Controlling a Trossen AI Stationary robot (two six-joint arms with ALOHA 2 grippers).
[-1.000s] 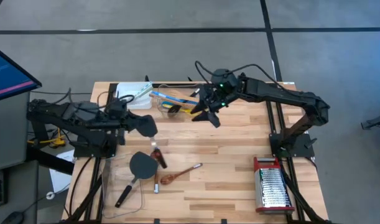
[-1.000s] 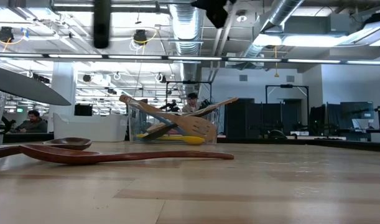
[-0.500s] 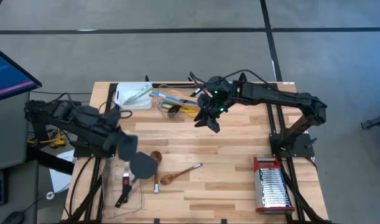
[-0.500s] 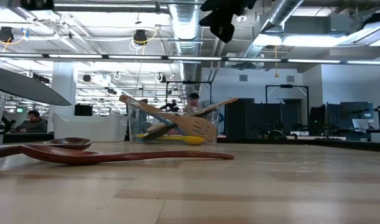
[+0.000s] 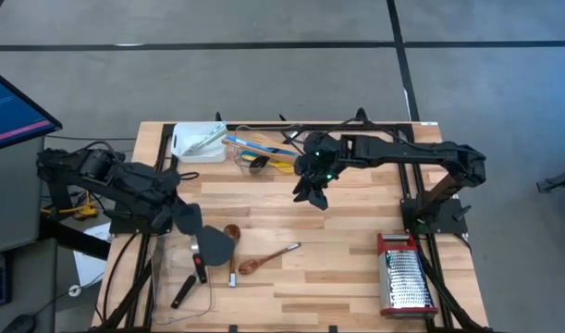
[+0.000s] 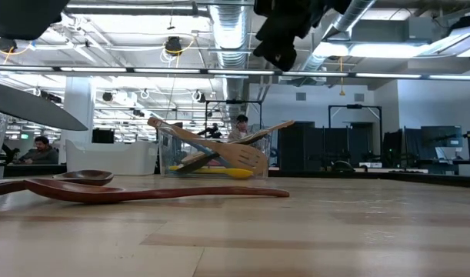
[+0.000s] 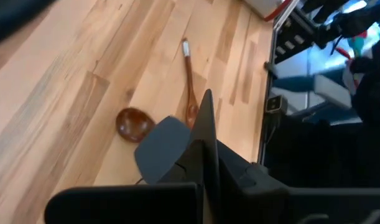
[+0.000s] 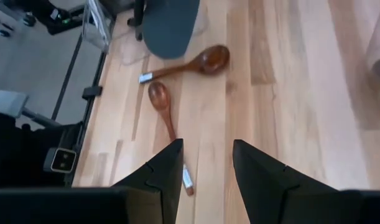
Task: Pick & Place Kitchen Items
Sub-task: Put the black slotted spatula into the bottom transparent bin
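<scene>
A dark grey spatula (image 5: 213, 246) lies flat on the table at the near left, its handle pointing to the near edge. Two brown wooden spoons (image 5: 231, 233) (image 5: 264, 259) lie beside it and also show in the right wrist view (image 8: 202, 62) (image 8: 165, 109). My left gripper (image 5: 188, 222) is shut, raised over the spatula's left side (image 7: 165, 146). The black and red handle of a second spatula, held by this gripper, shows just near of it. My right gripper (image 5: 312, 192) is open and empty, high over the table's middle (image 8: 207, 146). My left gripper's fingers (image 7: 206, 124) hold the second spatula's dark head, seen edge-on.
A clear tub (image 5: 259, 153) with blue, yellow and wooden utensils stands at the far edge; it also shows in the low view (image 6: 211, 158). A white tray (image 5: 199, 143) is left of it. A steel grater (image 5: 404, 276) lies near right. A clear tub (image 5: 185, 277) sits near left.
My left gripper has gone toward the table's near-left corner, from beside the far spoon to over the spatula; the second spatula has gone along with it. My right gripper has moved from the far tub toward the table's middle, staying open.
</scene>
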